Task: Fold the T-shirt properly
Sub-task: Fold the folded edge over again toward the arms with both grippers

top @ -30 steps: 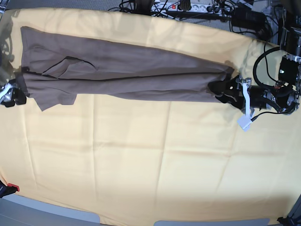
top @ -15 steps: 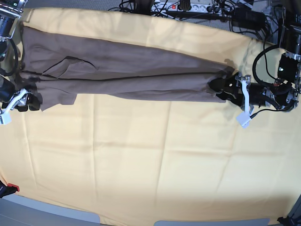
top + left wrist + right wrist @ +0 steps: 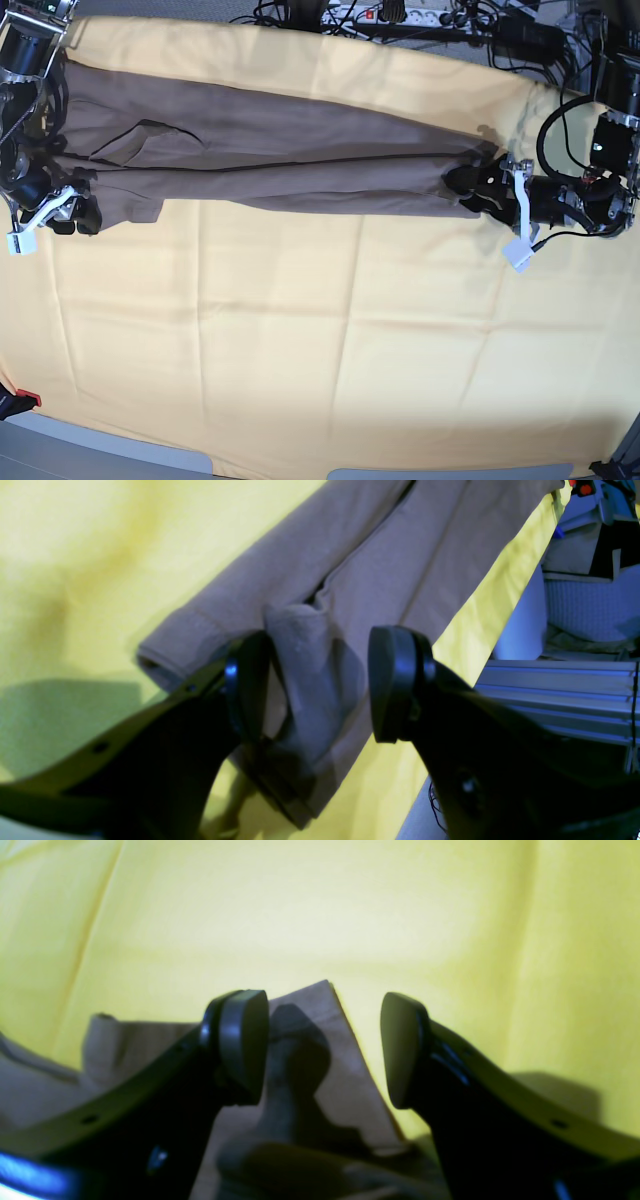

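So the T-shirt [image 3: 270, 160] is folded into a long narrow band stretched across the upper part of the base view, running from the upper left corner to the right-middle, lying on the pale yellow cloth [image 3: 320, 350] that covers the table. There's a lengthwise seam line where the two folded edges meet, and a sleeve flap poking up near the left end.

Left end effector [image 3: 478, 190] sits at the right end of the band in the base view, raised above the table. In the left wrist view its jaws are spread wide, with a bunched-up hem corner of the shirt [image 3: 320, 680] sitting between the two black pads [image 3: 395, 680]. The fabric looks to be against the left-hand pad but clear of the other one, so nothing's pinched.

Right end effector [image 3: 72, 218] is at the left edge of the base view, right at the shirt's lower left corner. Right wrist view shows its jaws spread too, straddling a pointed corner of the fabric [image 3: 320, 1060], pads [image 3: 240, 1045] apart and not clamping it.

Cables and a power strip [image 3: 390, 14] along the top edge of the frame, behind the table.
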